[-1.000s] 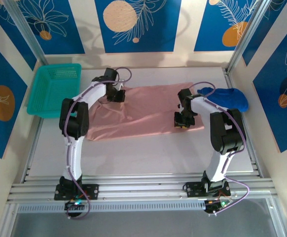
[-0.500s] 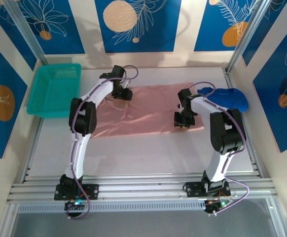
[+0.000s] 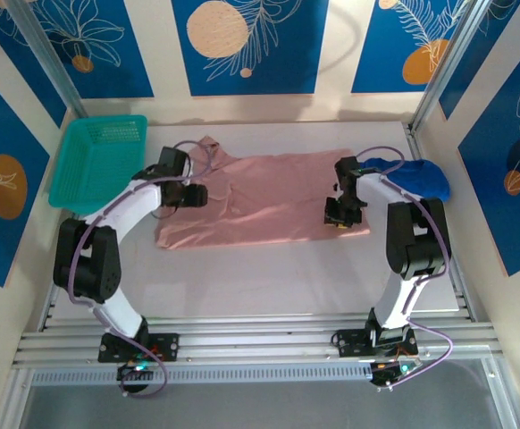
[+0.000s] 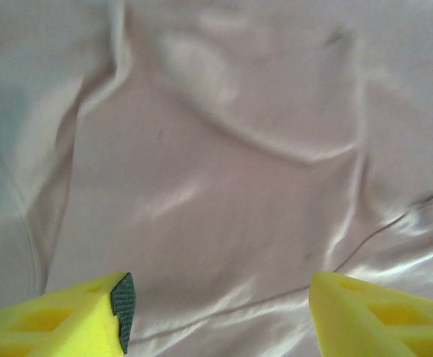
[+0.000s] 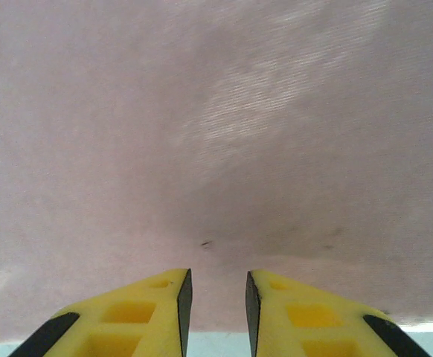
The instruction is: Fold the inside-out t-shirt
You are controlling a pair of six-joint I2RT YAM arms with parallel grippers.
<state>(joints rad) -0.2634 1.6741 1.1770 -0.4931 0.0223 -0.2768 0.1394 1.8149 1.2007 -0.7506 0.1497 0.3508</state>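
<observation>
- T-shirt (image 3: pixel 269 201), salmon-pink, plain: we log it spread flat across the far middle of the table (image 3: pixel 269 286), long side running left to right, one sleeve poking out at its far left corner.
- Left gripper (image 3: pixel 199 195): we place it over the left part of the t-shirt, raised above the cloth. On the left wrist view its yellow fingers (image 4: pixel 60 316) stand wide apart, with creased pink cloth between and beyond them.
- Right gripper (image 3: pixel 335 218): we place it at the t-shirt's right end, near the front corner. On the right wrist view the jaws sit a narrow gap apart, and smooth cloth lies flat under the gap, its hem just by the tips.
- Teal basket (image 3: pixel 95 165): far left corner of the table, close to the t-shirt.
- Royal-blue garment (image 3: pixel 416 179): bunched at the far right, just beside the right arm, near the t-shirt's right edge.
</observation>
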